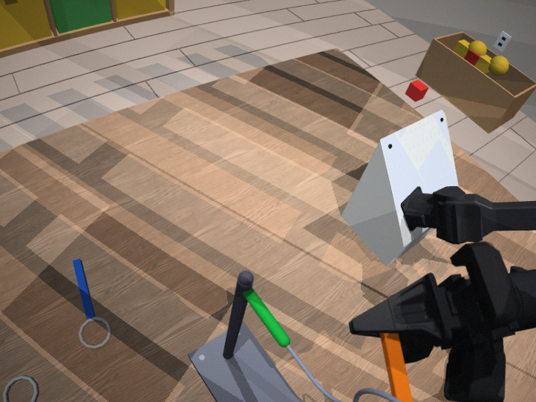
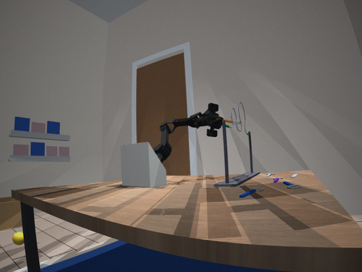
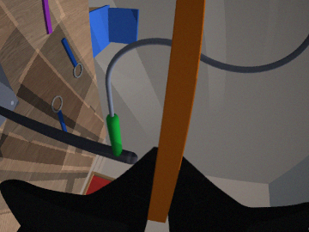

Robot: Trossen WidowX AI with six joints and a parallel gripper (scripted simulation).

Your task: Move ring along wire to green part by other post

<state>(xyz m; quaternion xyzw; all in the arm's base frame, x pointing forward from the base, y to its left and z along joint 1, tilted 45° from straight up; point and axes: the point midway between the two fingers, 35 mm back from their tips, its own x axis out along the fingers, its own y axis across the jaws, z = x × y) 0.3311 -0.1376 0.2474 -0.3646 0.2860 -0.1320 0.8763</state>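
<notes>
My gripper (image 1: 355, 328) (image 2: 221, 119) (image 3: 163, 154) is shut on the orange handle (image 1: 396, 369) (image 2: 228, 120) (image 3: 182, 82). In the exterior view the handle is nearly level and the grey ring (image 2: 232, 122) lies nearly flat at the thin wire (image 1: 303, 363) (image 2: 240, 103) (image 3: 109, 88), among its loops. Whether ring and wire touch cannot be told. The ring is out of frame in the other views. One green part (image 1: 266, 317) (image 2: 227, 126) (image 3: 114, 134) adjoins the nearer post (image 1: 234, 322) (image 2: 225, 152) (image 3: 69, 137); the other green part (image 2: 248, 134) adjoins the farther post (image 2: 250, 153).
The grey base (image 1: 218, 367) (image 2: 225, 184) carries both posts. Blue-handled rings (image 1: 84, 289) (image 2: 247, 193) (image 3: 70, 53) and a purple handle (image 2: 276, 180) (image 3: 47, 17) lie on the table beyond it. The arm's pale wedge mount (image 1: 372, 211) (image 2: 136, 163) stands behind the gripper.
</notes>
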